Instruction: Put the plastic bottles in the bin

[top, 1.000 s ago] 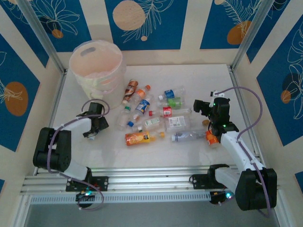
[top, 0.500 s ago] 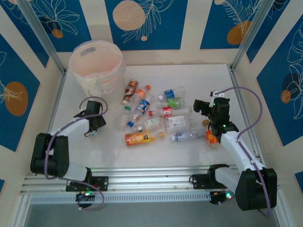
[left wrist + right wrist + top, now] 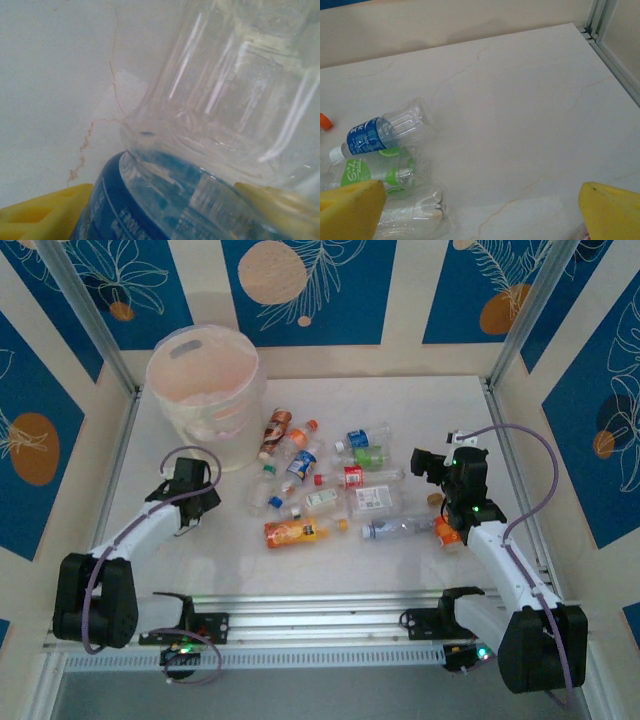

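Pink-white bin at tabletop's far left corner, my left gripper near it, clamped on a clear blue-labelled bottle, plastic bottles strewn mid-tabletop, my right gripper by right edge, jaws wide apart, empty.

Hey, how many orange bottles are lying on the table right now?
2. One orange bottle lies frontmost, near centre; the other orange bottle sits beside the right arm. Clutter may hide more.
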Motion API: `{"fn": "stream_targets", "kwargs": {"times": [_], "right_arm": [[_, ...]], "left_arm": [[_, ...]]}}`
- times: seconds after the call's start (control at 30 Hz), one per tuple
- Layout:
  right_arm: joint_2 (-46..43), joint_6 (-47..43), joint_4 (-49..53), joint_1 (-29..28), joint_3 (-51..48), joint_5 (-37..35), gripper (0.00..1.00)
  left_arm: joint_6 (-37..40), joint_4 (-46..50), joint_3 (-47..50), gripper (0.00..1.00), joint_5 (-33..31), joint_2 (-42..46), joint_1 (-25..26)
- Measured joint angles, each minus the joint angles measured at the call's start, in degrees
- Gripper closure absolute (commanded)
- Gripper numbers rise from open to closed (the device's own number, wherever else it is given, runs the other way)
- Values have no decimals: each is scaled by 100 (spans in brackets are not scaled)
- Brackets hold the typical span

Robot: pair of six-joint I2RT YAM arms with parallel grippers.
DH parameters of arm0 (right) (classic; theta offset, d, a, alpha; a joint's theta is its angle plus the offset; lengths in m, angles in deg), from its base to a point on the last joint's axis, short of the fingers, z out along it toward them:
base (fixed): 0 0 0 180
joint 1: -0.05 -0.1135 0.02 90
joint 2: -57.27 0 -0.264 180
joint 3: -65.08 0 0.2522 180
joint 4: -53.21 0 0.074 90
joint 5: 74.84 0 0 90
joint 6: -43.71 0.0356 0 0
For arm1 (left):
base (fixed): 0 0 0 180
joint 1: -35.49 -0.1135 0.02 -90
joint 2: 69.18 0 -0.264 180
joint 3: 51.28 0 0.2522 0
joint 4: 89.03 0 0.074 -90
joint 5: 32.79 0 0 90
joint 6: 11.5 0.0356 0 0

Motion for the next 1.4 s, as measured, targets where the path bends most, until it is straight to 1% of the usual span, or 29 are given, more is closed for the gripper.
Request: {"fn": "stream_targets", "kwargs": {"times": [0.03, 0.17, 0.27, 0.47, 0.67, 1.0, 1.23, 1.4], "right_arm": [[-2, 0, 0, 0, 0, 2, 1], [-22, 0, 44, -9, 0, 2, 1], [-59, 0, 87, -22, 0, 2, 1], [-114, 0, 103, -37, 0, 2, 1], [-116, 0, 129, -52, 9, 2, 1], [-151, 0, 131, -52, 11, 2, 1], [-151, 0, 267, -52, 164, 2, 1], [-151, 2, 313, -52, 247, 2, 1]], "left_arm": [[-9, 219, 2, 51, -72, 184, 0], [-22, 844, -101, 52, -417, 1528, -4], [-13, 1064, -313, 51, -610, 1937, -4], [138, 1484, -625, 52, -763, 1985, -4], [289, 1628, -911, 52, -769, 2155, -4], [588, 1878, -1652, 52, -758, 2321, -4], [979, 1878, -2592, 52, -723, 2271, -4], [1279, 1827, -3495, 52, -623, 1829, -4]]}}
